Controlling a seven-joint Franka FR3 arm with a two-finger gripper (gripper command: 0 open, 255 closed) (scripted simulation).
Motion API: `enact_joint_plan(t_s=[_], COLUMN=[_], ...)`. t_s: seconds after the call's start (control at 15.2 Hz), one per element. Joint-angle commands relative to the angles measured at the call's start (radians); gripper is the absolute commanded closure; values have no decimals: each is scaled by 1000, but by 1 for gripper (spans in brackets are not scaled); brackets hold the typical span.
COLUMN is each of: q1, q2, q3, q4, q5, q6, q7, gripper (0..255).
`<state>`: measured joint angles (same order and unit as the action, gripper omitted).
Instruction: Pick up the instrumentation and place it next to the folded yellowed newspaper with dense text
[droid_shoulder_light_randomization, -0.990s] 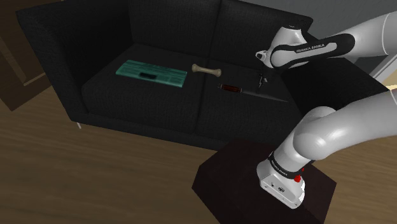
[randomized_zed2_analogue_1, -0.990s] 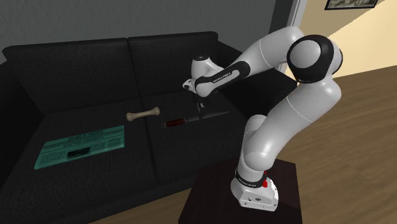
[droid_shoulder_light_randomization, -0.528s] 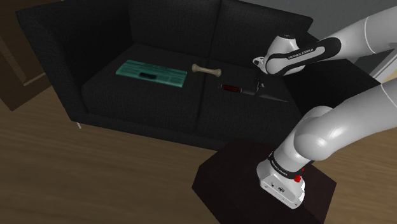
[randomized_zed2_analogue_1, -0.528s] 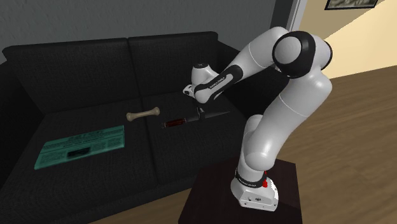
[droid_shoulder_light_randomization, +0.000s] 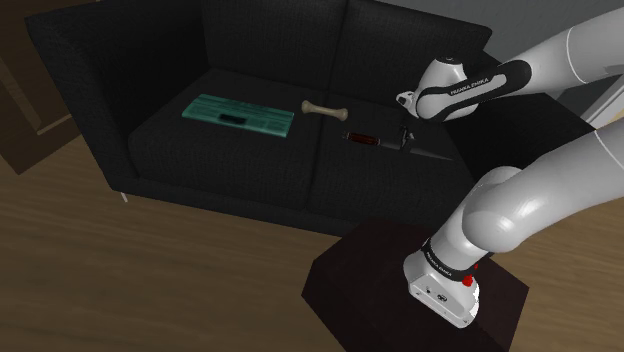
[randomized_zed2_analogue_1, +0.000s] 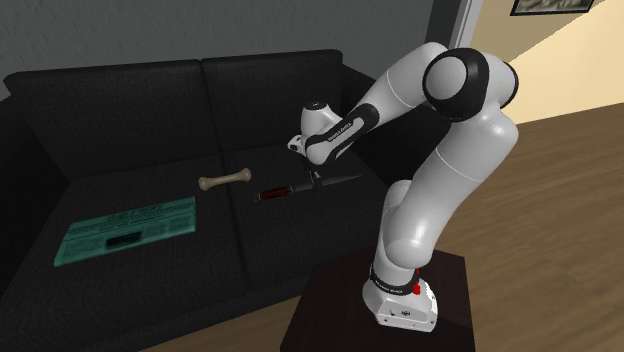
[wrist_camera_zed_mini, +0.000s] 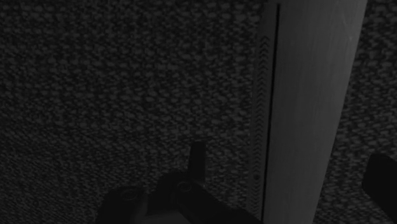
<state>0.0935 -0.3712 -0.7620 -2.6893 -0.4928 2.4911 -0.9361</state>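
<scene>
The instrumentation (droid_shoulder_light_randomization: 372, 139) is a knife-like tool with a dark red handle and a long grey blade, lying on the black sofa's right seat cushion (droid_shoulder_light_randomization: 400, 185). It also lies there in the second exterior view (randomized_zed2_analogue_1: 282, 191). My gripper (droid_shoulder_light_randomization: 406, 136) is down at the seat, at the blade a little beyond the handle. In the wrist view the grey blade (wrist_camera_zed_mini: 312, 95) runs between my fingers, and the gripper (wrist_camera_zed_mini: 289, 173) is open with neither finger touching it. The folded newspaper (droid_shoulder_light_randomization: 242, 113), drawn teal, lies flat on the left seat cushion (randomized_zed2_analogue_1: 125, 231).
A pale bone (droid_shoulder_light_randomization: 322, 108) lies between the newspaper and the tool (randomized_zed2_analogue_1: 229, 180). The sofa's backrest (droid_shoulder_light_randomization: 270, 35) and armrest (droid_shoulder_light_randomization: 75, 90) wall in the seat. The dark stand (droid_shoulder_light_randomization: 350, 290) sits on the wooden floor (droid_shoulder_light_randomization: 150, 280) in front.
Over the last second the gripper came down from above the seat to the tool and shifted slightly toward its handle. In the last half second it barely moved. The tool lies where it was.
</scene>
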Motion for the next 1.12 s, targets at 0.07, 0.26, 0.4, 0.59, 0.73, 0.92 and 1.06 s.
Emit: enact_joint_plan(t_s=[0.07,0.26,0.4,0.59,0.73,0.92,1.06], q1=[0,0,0,0,-7,-15,-19], q2=[0,0,1,0,-28,-67,-91], q3=[0,0,0,0,14,35,48], q4=[0,0,0,0,10,27,40], q5=[0,0,0,0,-2,-3,-1], q6=[0,1,1,0,-38,-93,-129], q7=[0,0,0,0,2,4,5], gripper=[255,255,255,255,255,255,255])
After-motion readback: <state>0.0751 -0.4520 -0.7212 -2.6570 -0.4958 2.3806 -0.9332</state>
